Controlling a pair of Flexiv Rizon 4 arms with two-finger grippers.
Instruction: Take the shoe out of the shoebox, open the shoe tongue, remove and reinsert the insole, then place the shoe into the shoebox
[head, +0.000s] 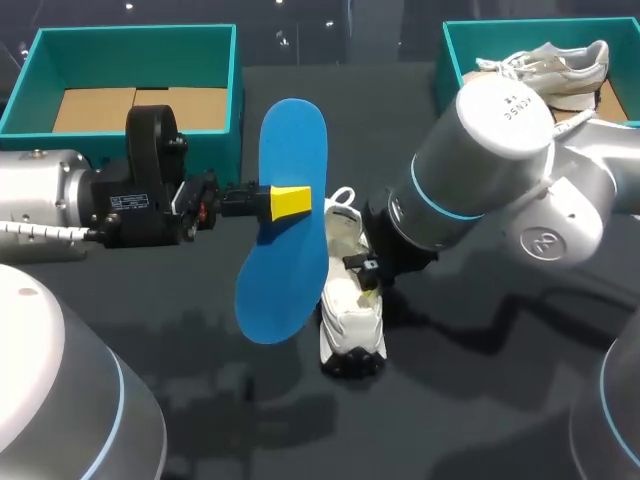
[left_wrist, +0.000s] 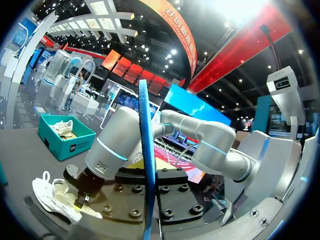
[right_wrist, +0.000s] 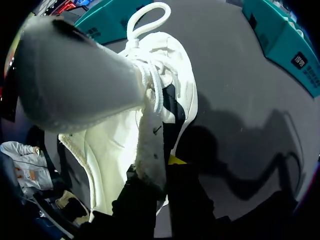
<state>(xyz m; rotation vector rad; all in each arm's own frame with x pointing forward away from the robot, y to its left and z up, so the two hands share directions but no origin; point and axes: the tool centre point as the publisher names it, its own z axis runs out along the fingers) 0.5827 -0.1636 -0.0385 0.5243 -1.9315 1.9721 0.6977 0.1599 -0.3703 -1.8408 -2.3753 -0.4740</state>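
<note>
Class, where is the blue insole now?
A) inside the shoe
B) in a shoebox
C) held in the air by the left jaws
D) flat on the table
C: the left jaws clamp the insole off the table, beside the shoe.

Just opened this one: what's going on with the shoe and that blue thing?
The left gripper is shut on the blue insole, holding it on edge in the air above the table. The right gripper is down at the white shoe on the table and appears to pinch its tongue. The insole is out and not yet back in. A second shoe sits in the shoebox at far right; the other shoebox shows only cardboard.
</note>
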